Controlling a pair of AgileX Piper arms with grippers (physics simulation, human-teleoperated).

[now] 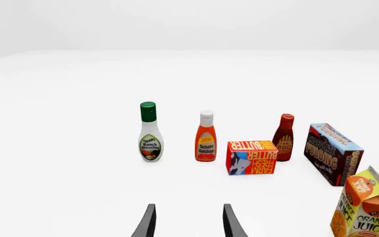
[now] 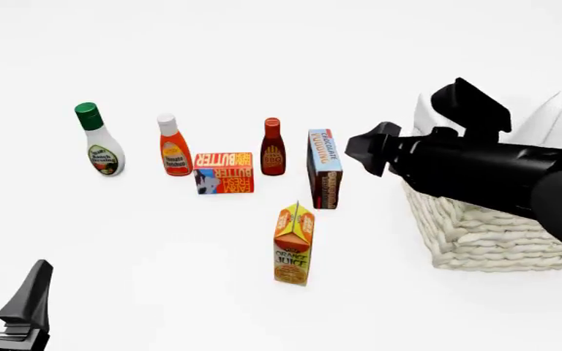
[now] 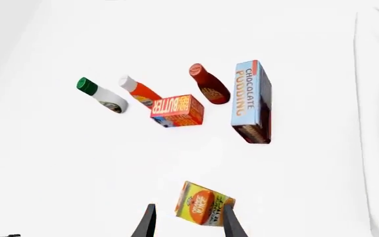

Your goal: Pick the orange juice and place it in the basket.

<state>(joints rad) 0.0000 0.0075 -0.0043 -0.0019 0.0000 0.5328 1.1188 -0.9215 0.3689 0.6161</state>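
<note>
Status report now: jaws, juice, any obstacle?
Both grippers open, empty. Right gripper above orange juice, carton upright on table. Basket beside it, path unobstructed.

Five grocery items stand on the white surface [image 2: 213, 58] in a rough row. From left: a ranch dressing bottle [image 2: 99, 140] with green cap, a ketchup bottle [image 2: 173, 146] with white cap, a butter box [image 2: 223, 172], a dark red sauce bottle [image 2: 273, 147], and an upright chocolate pudding box [image 2: 325, 169].
</note>
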